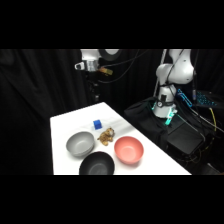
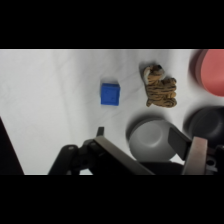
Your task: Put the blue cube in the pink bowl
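I hold the gripper (image 1: 90,64) high above the far end of the table (image 1: 62,125), well clear of everything on it; in the wrist view the 2 fingers (image 2: 198,155) stand spread apart with nothing between them, the gap sitting over the grey bowl (image 2: 150,137).

Status of the task, as I judge it: 0 of 2 steps done. The blue cube (image 1: 97,124) rests untouched on the bare table; seen from the side it lies at about 1 o'clock from the grey bowl and 11 o'clock from the small striped tiger toy (image 1: 106,136), near both but touching neither. The pink bowl (image 1: 129,150) sits at about 4 o'clock from the cube, beyond the toy, and is empty; the black bowl (image 1: 97,164) sits at the near edge, at roughly 6 o'clock from the cube.

Remaining: lower onto the cube and pinch it; lift; carry it over the toy to the pink bowl; release. I would mind the toy, since it lies on the direct path.
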